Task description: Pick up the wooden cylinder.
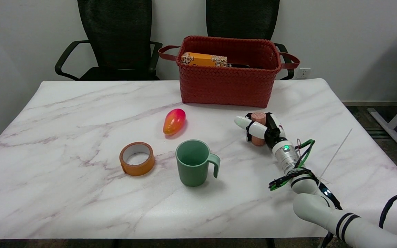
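Right hand [262, 129] | fingers [257, 128] wrapped around upright wooden cylinder [258, 119] | I'd firm the grip, then lift straight off tabletop [81, 103].

No readable text; orange box [203, 60] print illegible.

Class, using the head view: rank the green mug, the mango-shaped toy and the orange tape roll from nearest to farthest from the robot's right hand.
1. Green plastic mug, left of the right hand, nearer the camera.
2. Red-orange mango-shaped toy, left; close to the mug's rank.
3. Orange tape roll, farthest left.
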Available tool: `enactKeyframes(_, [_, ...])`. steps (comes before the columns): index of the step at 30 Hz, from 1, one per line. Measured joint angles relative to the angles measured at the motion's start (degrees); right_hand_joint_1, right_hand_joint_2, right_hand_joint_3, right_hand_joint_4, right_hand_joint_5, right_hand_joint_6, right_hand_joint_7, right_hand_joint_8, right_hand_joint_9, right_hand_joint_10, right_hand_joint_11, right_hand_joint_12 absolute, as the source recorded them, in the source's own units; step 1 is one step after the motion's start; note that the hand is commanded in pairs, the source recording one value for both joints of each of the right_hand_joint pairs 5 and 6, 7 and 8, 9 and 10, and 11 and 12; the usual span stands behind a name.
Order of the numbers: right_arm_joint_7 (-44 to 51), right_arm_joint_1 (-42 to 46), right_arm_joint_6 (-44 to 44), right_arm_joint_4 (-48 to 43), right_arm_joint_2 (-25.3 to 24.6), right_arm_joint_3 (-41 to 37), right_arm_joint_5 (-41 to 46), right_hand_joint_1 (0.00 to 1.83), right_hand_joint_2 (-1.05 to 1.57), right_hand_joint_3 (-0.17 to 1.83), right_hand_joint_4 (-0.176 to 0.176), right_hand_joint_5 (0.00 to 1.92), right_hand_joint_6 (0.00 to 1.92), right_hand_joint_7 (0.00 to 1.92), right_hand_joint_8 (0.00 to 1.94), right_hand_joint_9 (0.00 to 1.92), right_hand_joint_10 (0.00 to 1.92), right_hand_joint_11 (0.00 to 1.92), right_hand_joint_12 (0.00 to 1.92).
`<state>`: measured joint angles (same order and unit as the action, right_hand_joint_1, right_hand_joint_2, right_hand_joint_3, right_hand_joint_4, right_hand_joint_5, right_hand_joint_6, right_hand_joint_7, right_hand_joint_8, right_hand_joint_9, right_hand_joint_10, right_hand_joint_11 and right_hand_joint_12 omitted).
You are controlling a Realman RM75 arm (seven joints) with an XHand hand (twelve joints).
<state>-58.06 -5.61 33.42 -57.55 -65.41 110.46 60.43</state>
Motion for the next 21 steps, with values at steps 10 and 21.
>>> enactKeyframes(10, [0.2,0.11,2.44,-2.54,-0.04,-0.85,0.36,0.98,0.96,-0.17,0.0,1.62,1.62,1.9,1.9,1.87,1.87,1.92,1.92])
enactKeyframes(21, [0.53,-1.17,4.53,-6.9,0.62,-3.24,-0.3,0.98,0.96,-0.17,0.0,1.6,1.6,1.89,1.89,1.86,1.86,1.92,1.92])
